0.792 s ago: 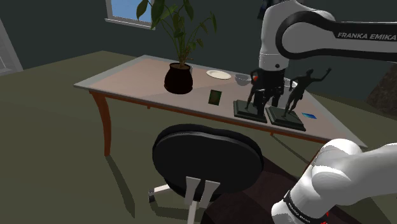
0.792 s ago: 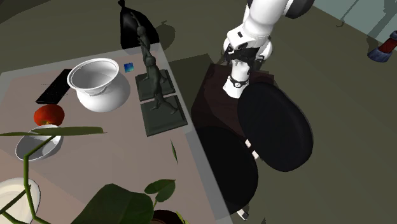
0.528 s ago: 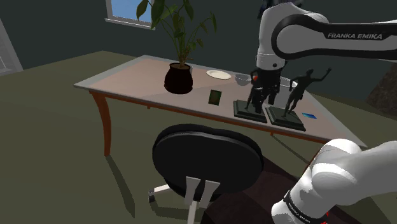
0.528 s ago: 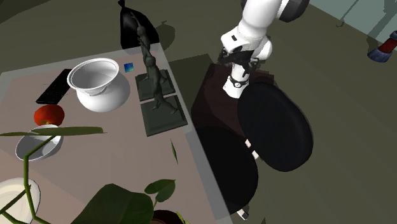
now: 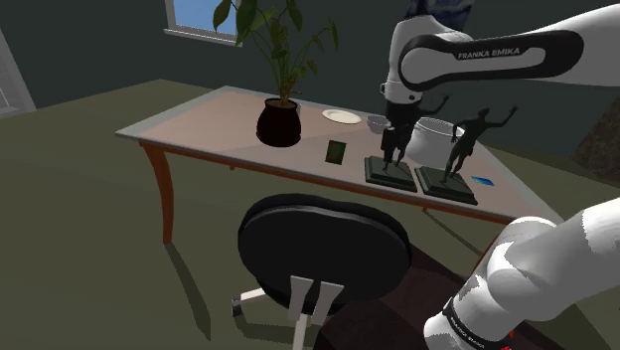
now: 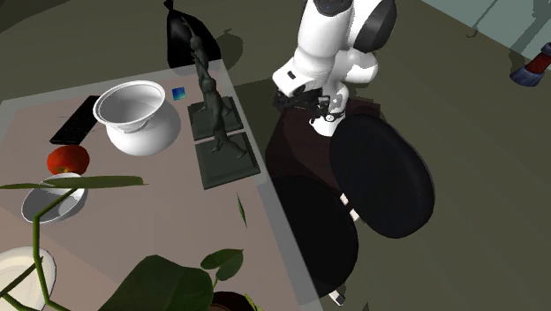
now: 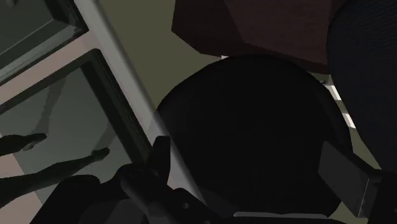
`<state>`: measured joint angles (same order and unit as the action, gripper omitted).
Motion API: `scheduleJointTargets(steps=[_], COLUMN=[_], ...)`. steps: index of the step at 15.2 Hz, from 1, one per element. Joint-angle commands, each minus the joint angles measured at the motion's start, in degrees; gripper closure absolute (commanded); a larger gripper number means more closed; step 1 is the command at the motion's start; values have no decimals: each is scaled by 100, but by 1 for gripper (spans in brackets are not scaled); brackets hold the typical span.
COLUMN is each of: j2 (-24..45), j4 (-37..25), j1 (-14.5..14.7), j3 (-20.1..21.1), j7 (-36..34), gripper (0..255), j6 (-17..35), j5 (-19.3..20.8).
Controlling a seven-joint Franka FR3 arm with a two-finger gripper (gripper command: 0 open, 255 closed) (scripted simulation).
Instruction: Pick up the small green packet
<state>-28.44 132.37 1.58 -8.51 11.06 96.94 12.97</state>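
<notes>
Gripper (image 7: 245, 149): fingers apart, nothing between them, hanging over the black chair (image 5: 323, 244) beside the table edge.
Table (image 5: 199, 124): reddish top, behind the chair.
Packet (image 5: 336, 151): small, green, upright on the table, between the plant pot (image 5: 279, 123) and two dark statues (image 5: 445, 185).
White pot (image 5: 430, 140): behind the statues.

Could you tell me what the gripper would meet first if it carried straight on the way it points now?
Most likely the round-cushioned black office chair, which lies straight ahead between the open fingers of the black gripper in the wrist view. How far off it is cannot be judged.
</notes>
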Motion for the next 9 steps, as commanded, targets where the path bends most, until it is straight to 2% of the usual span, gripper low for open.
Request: scheduleJointTargets(steps=[1, 9], j2=[359, 1972], j4=[-201, -1446], j1=[35, 170], j3=[-176, -721], j7=[397, 2006], gripper=[0, 0], j6=[275, 1019], j5=[30, -271])
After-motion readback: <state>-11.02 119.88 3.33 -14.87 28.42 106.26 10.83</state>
